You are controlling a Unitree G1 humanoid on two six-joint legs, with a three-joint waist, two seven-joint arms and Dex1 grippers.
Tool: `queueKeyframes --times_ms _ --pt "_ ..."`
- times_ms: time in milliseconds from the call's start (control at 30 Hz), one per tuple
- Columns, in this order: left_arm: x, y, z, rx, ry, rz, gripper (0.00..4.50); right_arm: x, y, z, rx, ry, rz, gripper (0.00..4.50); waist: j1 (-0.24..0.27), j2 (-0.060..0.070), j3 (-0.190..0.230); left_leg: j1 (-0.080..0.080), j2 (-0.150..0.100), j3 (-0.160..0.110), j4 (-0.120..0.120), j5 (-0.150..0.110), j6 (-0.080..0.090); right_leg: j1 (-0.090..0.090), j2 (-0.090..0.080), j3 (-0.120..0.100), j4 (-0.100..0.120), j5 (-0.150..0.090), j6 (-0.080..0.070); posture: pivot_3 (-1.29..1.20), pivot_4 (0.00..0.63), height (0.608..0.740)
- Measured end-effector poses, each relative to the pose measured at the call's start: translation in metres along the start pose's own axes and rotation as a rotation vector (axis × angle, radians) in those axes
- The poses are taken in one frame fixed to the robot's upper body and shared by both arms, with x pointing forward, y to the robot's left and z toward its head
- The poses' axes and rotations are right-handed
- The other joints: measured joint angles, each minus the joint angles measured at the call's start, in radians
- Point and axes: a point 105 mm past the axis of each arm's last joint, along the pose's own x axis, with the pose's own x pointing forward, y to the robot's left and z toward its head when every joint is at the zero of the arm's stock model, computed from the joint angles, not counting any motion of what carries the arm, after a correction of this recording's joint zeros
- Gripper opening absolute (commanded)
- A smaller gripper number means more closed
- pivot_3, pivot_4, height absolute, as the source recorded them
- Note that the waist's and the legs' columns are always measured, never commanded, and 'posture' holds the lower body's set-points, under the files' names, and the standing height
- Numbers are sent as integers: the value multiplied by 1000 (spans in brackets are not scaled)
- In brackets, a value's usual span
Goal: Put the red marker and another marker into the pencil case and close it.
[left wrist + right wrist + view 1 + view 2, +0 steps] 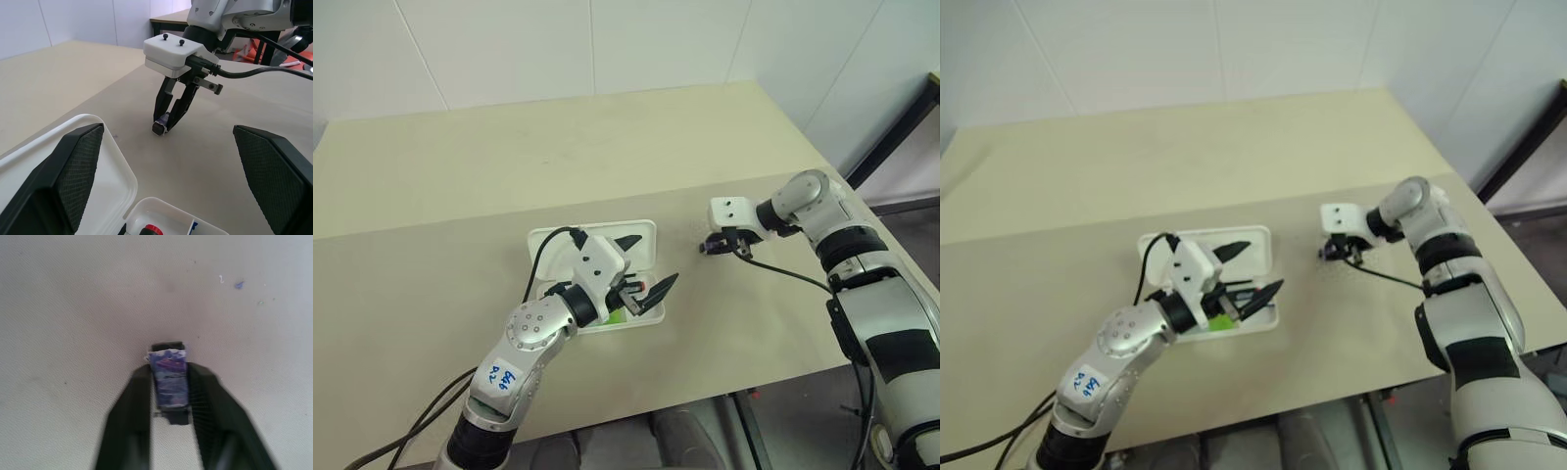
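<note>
Head view: the case (pixel 641 235) lies open on the counter (pixel 460 166), flat green piece (pixel 618 315) inside, left tool (pixel 646 264) spread wide right above it. Right tool (pixel 710 249) sits well apart, tip down. Left wrist: red marker (pixel 151 229) cap peeks from the case. Right wrist: right tool pinches a small purplish piece (pixel 169 378) against the counter.

Beige table (pixel 460 186), open white pencil case (pixel 646 233) lying on it
</note>
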Motion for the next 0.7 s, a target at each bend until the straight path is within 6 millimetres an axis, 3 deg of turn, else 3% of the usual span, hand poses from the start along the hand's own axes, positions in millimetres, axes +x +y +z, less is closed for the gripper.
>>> queueKeyframes --times_ms 367,567,700 --pt "-2 2 -1 9 9 14 4500 -1 -4 4 -14 -23 -31 341 -2 0 0 0 -1 0 1 0 0 0 0 1 0 1 0 0 150 740" --pt "-12 3 -6 19 27 -11 4500 -19 -10 17 -53 -75 -65 341 -1 0 0 0 0 -1 -3 0 0 -1 0 0 0 0 4 0 150 740" --pt "-24 5 -8 42 34 -44 4500 -25 5 20 -34 -106 -48 341 4 0 0 -1 0 -2 -4 0 -1 -2 0 0 0 -1 6 0 150 740"
